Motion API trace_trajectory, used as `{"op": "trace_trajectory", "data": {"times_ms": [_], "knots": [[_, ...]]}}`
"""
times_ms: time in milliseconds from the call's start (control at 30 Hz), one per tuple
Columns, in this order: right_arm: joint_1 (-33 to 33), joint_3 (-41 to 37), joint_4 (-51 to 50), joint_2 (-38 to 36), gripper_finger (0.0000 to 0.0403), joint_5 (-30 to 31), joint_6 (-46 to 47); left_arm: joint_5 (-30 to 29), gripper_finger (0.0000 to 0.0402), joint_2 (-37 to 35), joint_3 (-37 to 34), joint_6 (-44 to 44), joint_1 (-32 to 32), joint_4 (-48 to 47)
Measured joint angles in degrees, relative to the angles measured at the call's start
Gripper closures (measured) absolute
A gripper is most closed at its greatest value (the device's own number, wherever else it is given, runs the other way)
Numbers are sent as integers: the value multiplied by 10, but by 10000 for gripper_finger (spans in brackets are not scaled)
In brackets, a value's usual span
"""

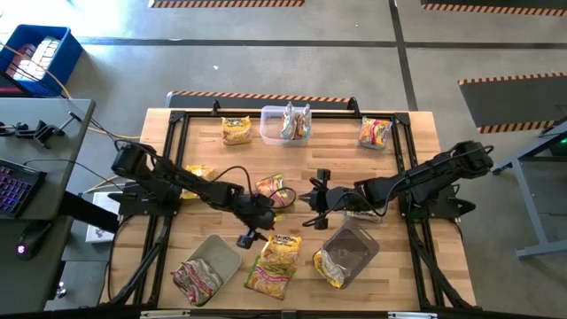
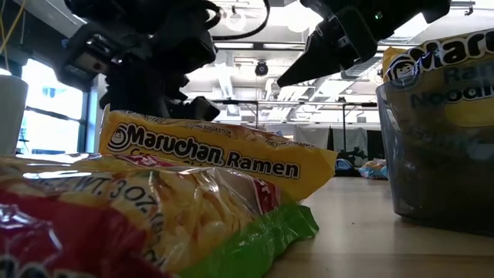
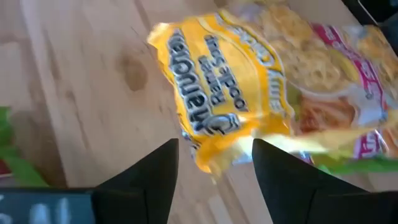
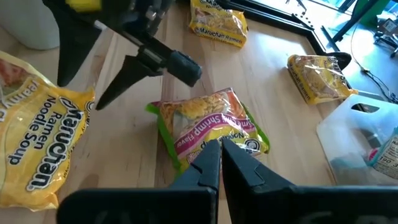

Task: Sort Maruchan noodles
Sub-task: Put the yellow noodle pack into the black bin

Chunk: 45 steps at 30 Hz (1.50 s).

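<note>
My left gripper (image 3: 214,165), fingers apart, hovers above a yellow packet (image 3: 221,93) (six o'clock); next, lower and pinch.

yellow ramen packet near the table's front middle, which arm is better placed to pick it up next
Left, probably. The left pincer is open directly above the yellow ramen packet, fingers either side of its end. The right pincer is shut and points at the pink packet instead.

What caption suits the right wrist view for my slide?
Right hand, fingers together, above a shrimp-flavor ramen packet; left hand open nearby.
</note>
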Motion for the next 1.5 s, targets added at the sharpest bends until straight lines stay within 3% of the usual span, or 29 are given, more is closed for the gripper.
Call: {"op": "trace_trajectory", "data": {"times_ms": [200, 433, 567, 633, 733, 800, 900, 1067, 1167, 1500], "knots": [[0, 0, 0, 0, 403, 0, -2, 3, 258, 4, 0, 46, 0, 5], [-4, 0, 0, 0, 403, 0, 4, -3, 383, 4, 0, 115, 0, 11], [-13, 0, -8, 0, 401, -4, 51, -36, 394, -6, 0, 148, 0, 16], [-27, 10, -33, 0, 395, -48, 96, -64, 399, -18, 0, 171, 0, 13], [-59, 18, -41, 0, 368, -188, 156, -91, 400, -41, 0, 191, 0, 9], [-80, 17, -39, 3, 338, -279, 185, -106, 401, -61, 0, 203, 0, 4], [-102, 18, -34, 9, 278, -362, 219, -121, 401, -81, -1, 212, 0, 4], [-123, 17, -23, 44, 169, -446, 223, -140, 401, -102, 0, 214, -3, 5], [-129, 17, 20, 80, 127, -486, 180, -148, 401, -104, 0, 227, -8, 10], [-165, 20, 190, 183, 110, -608, 113, -161, 401, -104, 0, 239, -15, 22]]}}
